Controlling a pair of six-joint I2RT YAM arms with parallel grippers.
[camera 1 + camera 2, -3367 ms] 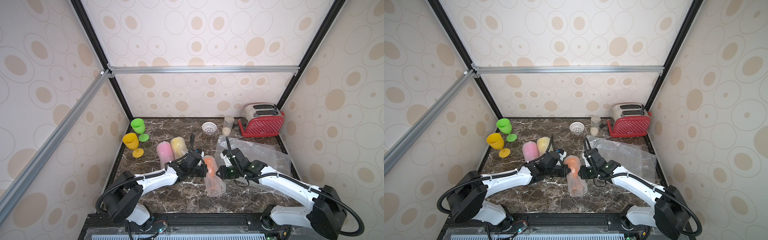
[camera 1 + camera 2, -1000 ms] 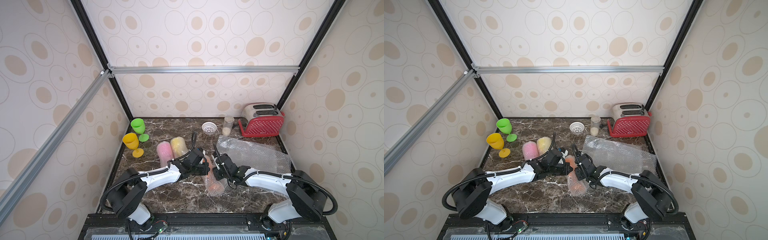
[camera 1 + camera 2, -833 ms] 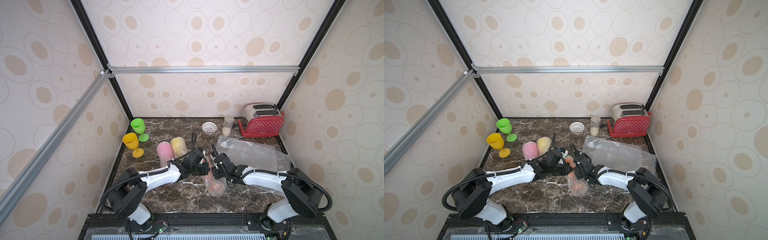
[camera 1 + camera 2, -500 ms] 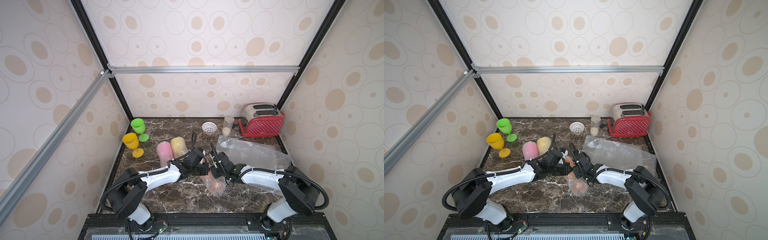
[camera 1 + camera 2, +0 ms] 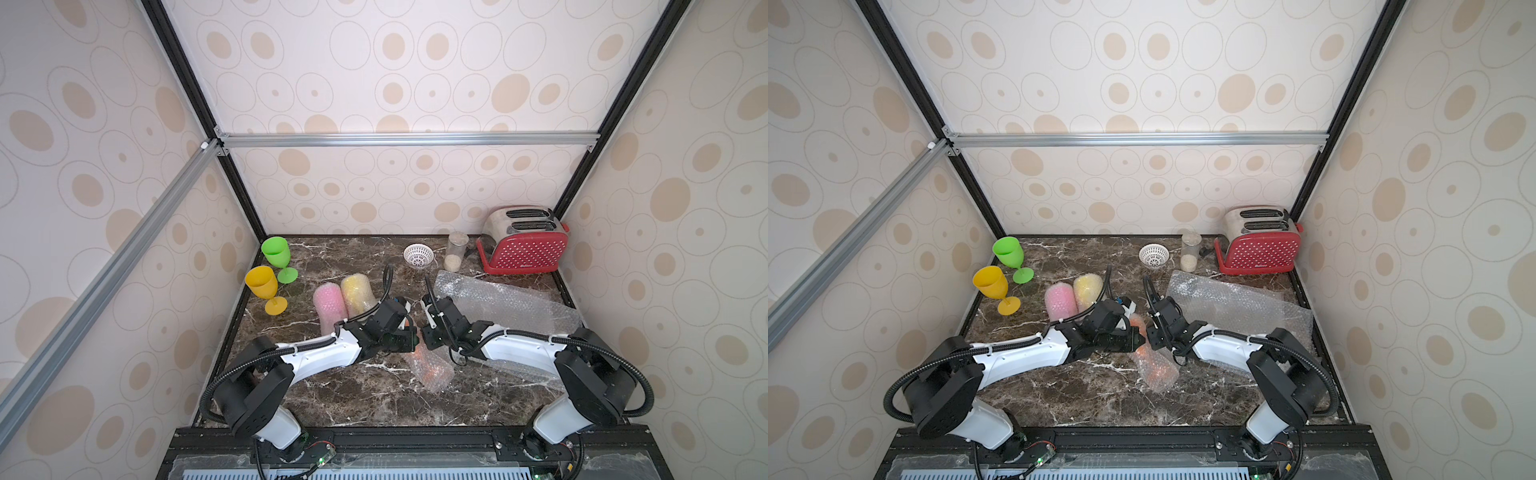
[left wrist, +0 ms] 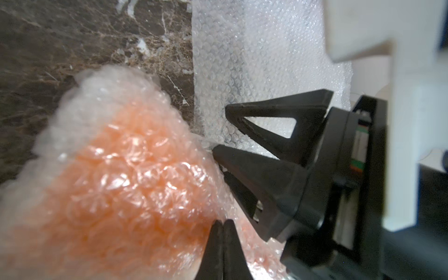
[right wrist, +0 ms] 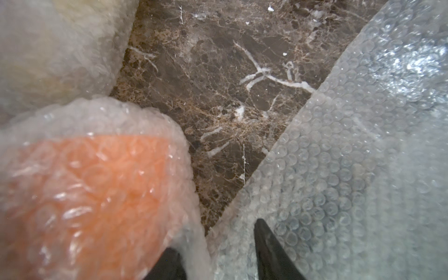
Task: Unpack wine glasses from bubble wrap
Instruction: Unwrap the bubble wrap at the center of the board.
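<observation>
An orange wine glass in a tube of bubble wrap (image 5: 430, 368) (image 5: 1154, 368) lies at mid table. My left gripper (image 5: 413, 333) (image 6: 222, 221) is shut, its tips pinching the wrap on the tube's far end. From the opposite side my right gripper (image 5: 426, 332) (image 7: 215, 236) is open, with a loose edge of that wrap between its fingers (image 6: 254, 128). Pink (image 5: 328, 301) and yellow (image 5: 357, 293) wrapped glasses lie just beyond the left arm. A bare green glass (image 5: 276, 253) and a bare yellow glass (image 5: 262, 284) stand upright at the far left.
A large flat sheet of bubble wrap (image 5: 507, 303) lies under and behind the right arm. At the back stand a red toaster (image 5: 523, 245), a clear jar (image 5: 456, 251) and a small white perforated bowl (image 5: 418, 254). Walls close in the table on three sides.
My right gripper has slid left from beside the flat sheet until it meets the left gripper at the orange tube's end. The left gripper has stayed put and shut.
</observation>
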